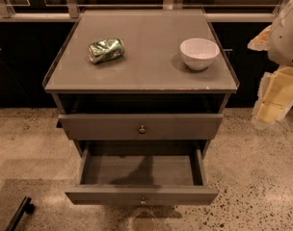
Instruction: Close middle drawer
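The middle drawer point(141, 195) is pulled far out toward me, its inside point(137, 170) empty and its small round knob point(143, 200) at the bottom of its flat front. Above it, the taller-fronted top drawer point(141, 126) stands a little way out, with its knob point(142, 128) in the middle. The lowest drawer is hidden under the open one. My arm and gripper point(274, 102) hang at the right edge of the view, beside the cabinet's right side, well apart from both drawer fronts and holding nothing that I can see.
On the cabinet top point(141, 69) lie a crushed green can point(106, 50) at the left and a white bowl point(199, 53) at the right. A black bar point(19, 213) lies on the speckled floor at lower left. Dark cabinets run behind.
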